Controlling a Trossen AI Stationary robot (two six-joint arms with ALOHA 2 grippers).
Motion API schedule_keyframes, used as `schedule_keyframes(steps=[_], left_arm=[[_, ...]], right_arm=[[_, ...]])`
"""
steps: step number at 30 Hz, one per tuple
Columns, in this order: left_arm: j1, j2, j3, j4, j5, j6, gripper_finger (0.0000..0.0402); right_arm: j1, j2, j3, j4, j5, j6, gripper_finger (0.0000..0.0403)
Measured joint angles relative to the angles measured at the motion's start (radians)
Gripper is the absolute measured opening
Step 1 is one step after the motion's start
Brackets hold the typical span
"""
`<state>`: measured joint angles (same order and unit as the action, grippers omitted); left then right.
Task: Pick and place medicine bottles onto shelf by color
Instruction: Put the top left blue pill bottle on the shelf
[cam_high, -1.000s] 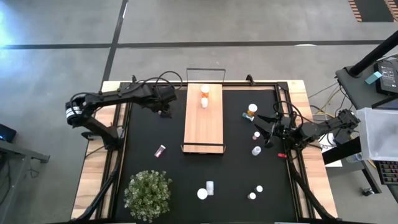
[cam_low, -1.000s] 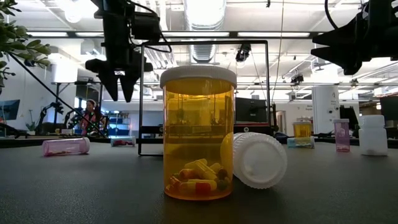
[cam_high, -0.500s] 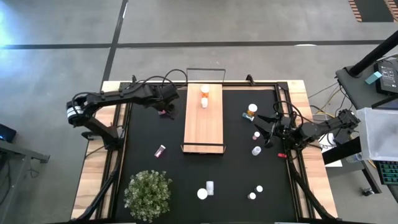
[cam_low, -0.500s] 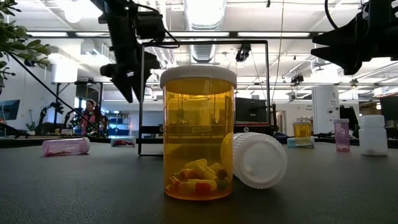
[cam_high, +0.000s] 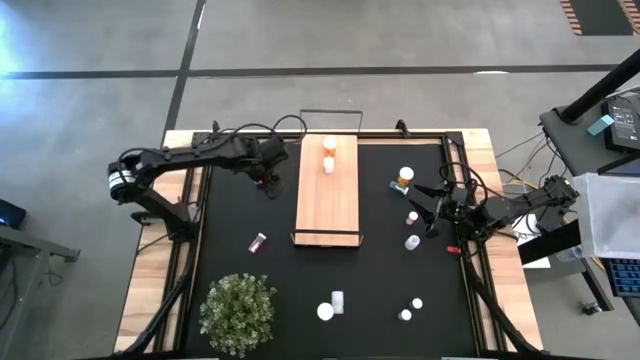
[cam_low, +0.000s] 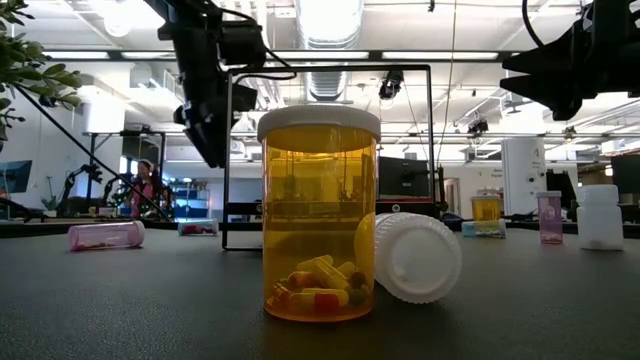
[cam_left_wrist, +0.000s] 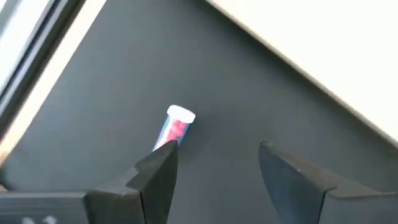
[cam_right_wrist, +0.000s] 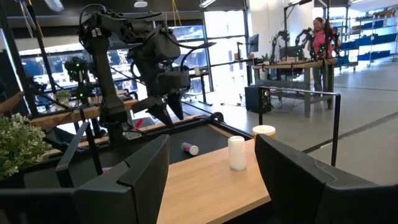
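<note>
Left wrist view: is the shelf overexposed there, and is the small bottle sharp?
Left wrist view: the shelf is washed out almost to white, no wood grain showing; the lying red bottle and the left gripper are soft. High view: the shelf keeps its wood tone.

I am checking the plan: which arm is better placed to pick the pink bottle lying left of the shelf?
Left. The left gripper hangs part open on the same side of the shelf as that pink bottle. The right gripper waits beyond the shelf.

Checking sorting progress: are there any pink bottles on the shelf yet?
No, the shelf holds only an orange bottle and a small white bottle at its far end; a pink bottle lies on the mat.
</note>
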<state>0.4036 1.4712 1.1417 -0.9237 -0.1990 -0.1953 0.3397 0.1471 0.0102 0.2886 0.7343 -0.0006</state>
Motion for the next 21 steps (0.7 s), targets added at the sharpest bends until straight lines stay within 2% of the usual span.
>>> schedule_keyframes(steps=[6, 21], left_arm=[[0.024, -0.019, -0.099, 0.038, -0.005, 0.119, 0.0206], [0.116, -0.061, -0.358, 0.386, -0.017, 0.375, 0.0206]], right_arm=[[0.0, 0.0, 0.0, 0.0, 0.0, 0.0, 0.0228], [0.0, 0.0, 0.0, 0.0, 0.0, 0.0, 0.0228]])
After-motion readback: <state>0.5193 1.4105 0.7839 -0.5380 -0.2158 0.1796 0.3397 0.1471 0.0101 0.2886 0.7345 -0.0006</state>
